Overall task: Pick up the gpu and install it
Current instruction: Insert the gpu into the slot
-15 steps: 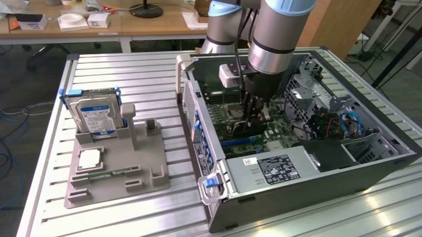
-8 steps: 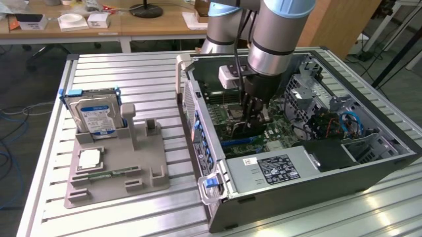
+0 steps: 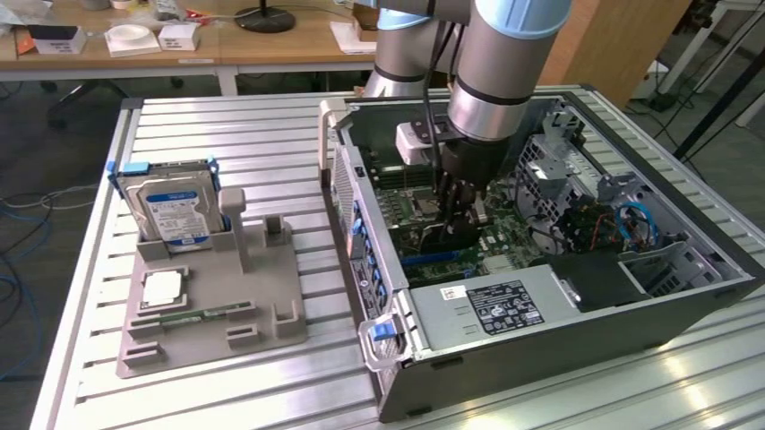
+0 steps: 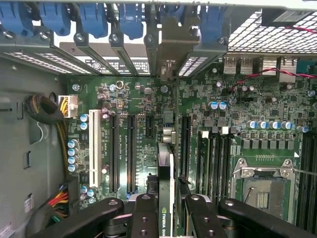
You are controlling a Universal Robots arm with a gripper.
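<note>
The gpu (image 4: 166,173) is a thin dark card seen edge-on in the wrist view. It stands upright between my two black fingers (image 4: 144,218). My gripper (image 4: 168,210) is shut on its upper edge. It hangs just above the green motherboard (image 4: 237,99), in line with the long black expansion slots (image 4: 131,153). In the exterior view my gripper (image 3: 460,210) reaches down into the open computer case (image 3: 562,358), with the dark gpu (image 3: 447,240) below the fingers, close over the board. Whether the card's lower edge touches a slot is hidden.
Left of the case in the exterior view, a grey fixture (image 3: 239,305) holds a silver hard drive (image 3: 177,210), a square chip (image 3: 161,288) and a green memory stick (image 3: 197,315). The power supply (image 3: 502,309), drive cage and case walls crowd the gripper.
</note>
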